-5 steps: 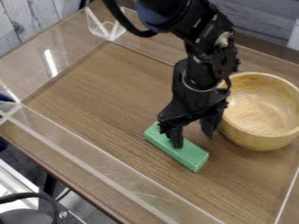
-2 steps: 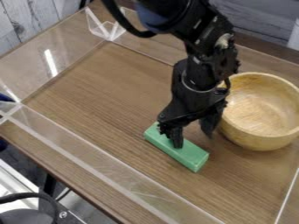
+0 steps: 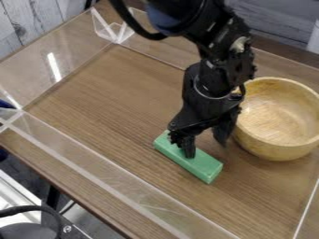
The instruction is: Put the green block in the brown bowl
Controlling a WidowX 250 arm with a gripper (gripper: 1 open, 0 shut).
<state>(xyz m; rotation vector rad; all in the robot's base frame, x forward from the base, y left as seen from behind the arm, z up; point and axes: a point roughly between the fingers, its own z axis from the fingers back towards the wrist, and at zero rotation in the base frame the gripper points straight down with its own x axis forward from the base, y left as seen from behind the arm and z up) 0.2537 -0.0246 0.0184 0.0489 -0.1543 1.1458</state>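
The green block (image 3: 195,162) lies flat on the wooden table, a mint-green bar running diagonally from upper left to lower right. My gripper (image 3: 203,140) points straight down over the block's upper end, open, one black finger over the block and the other off its right side, both close to the table. Whether the fingertips touch the block I cannot tell. The brown bowl (image 3: 279,117) sits just right of the gripper, light tan wood, with nothing visible inside.
Clear acrylic walls (image 3: 75,140) fence the wooden table (image 3: 100,93) on all sides. The black arm (image 3: 200,28) reaches in from the top of the view. A dark object shows at the lower left corner outside the fence.
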